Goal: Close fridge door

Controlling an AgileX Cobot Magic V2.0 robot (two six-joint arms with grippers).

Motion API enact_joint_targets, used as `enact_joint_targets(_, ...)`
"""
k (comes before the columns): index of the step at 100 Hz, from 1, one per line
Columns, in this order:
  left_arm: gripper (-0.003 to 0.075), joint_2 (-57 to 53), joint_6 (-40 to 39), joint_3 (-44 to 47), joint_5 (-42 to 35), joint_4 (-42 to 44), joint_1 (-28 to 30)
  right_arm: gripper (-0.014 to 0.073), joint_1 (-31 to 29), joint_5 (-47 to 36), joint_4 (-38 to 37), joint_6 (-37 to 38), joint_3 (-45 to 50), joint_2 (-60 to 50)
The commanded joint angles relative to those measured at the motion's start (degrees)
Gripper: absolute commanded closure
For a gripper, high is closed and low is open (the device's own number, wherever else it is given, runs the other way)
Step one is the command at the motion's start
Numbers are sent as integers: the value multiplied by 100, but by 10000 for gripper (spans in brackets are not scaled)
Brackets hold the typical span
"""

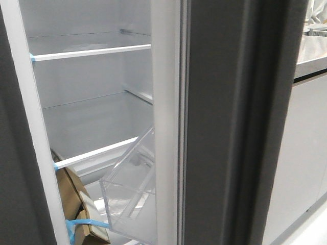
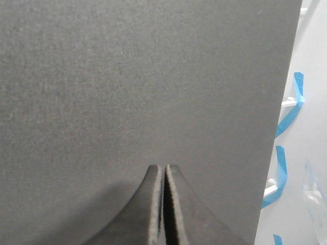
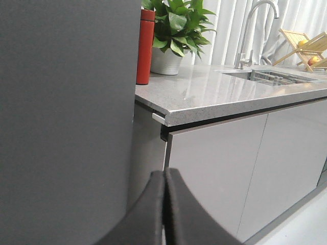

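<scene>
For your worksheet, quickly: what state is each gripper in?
Left gripper: closed, empty, facing the matte dark-grey fridge door.
Right gripper: closed, holding nothing.

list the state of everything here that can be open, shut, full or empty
fridge door: open, interior still showing
left hand: shut, holding nothing, at the door's dark grey face
right hand: shut, holding nothing
clear bin: empty, tilted
fridge shelves: bare
cabinet doors: shut
red bottle: upright, cap on
</scene>
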Motion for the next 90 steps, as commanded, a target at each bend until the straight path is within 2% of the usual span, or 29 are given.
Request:
enact_joint_targets(1,741,109,-20,160,-440,-9,-27,670,-28,-432,-55,5,59,-71)
enact_joint_targets(42,741,109,-20,160,-440,-9,-27,670,-28,-381,-14,5,-128,-7)
enact_joint_targets(71,741,109,-20,160,-440,-9,-27,670,-28,-75,-7,5,-1426,884)
enact_joint_targets(90,741,109,-20,160,-440,-9,-27,670,-28,646,41,5,-2790,1827)
